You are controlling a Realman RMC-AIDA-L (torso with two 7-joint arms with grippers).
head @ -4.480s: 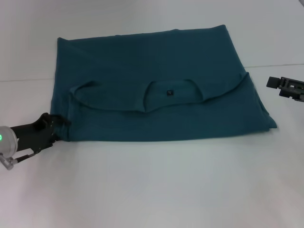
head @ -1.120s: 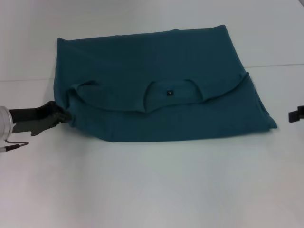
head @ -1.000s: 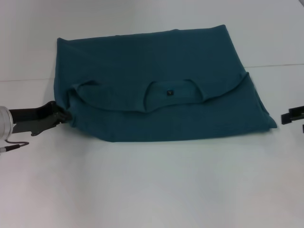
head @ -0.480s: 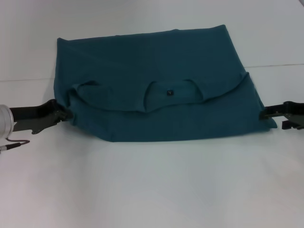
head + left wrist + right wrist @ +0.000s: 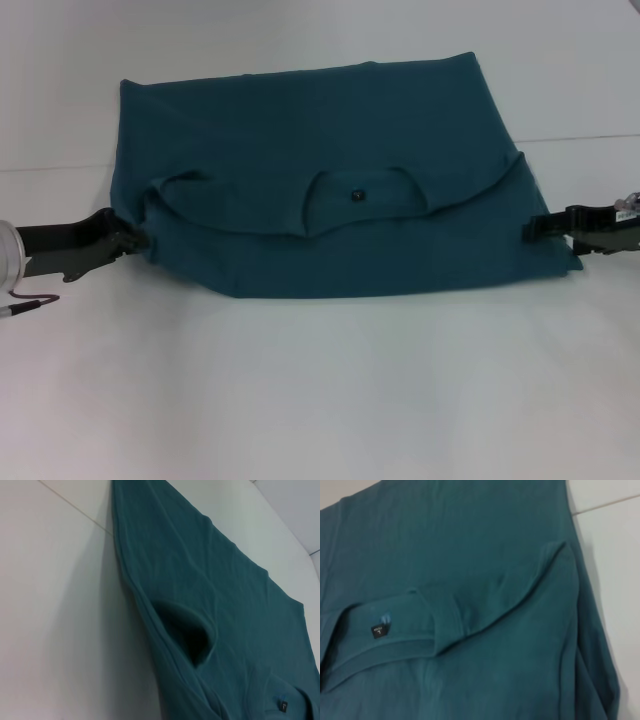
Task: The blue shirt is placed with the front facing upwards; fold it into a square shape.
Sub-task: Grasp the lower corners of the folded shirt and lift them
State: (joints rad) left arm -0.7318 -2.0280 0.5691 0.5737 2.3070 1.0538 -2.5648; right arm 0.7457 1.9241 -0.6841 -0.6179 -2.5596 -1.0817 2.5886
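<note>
1. Head view: the blue shirt (image 5: 330, 190) lies folded on the white desk (image 5: 320, 390), long axis side to side; left claw (image 5: 135, 238) meets its left edge, right claw (image 5: 535, 226) its right edge; grips unclear.
2. Left wrist: shirt's side fold, sleeve opening.
3. Right wrist: collar label (image 5: 378, 630).

Before me lies a white table (image 5: 320, 400), plain and matte, filling the head view from the near edge to the far one. A thin seam (image 5: 585, 137) crosses it from side to side at the far half, faint and nearly straight; it shows on my right and again on my left. My left wrist camera catches that kind of line too, a slim dark joint (image 5: 75, 511) running slantwise over the pale top. My right wrist camera shows one (image 5: 607, 504) as well, in the corner of its picture.
</note>
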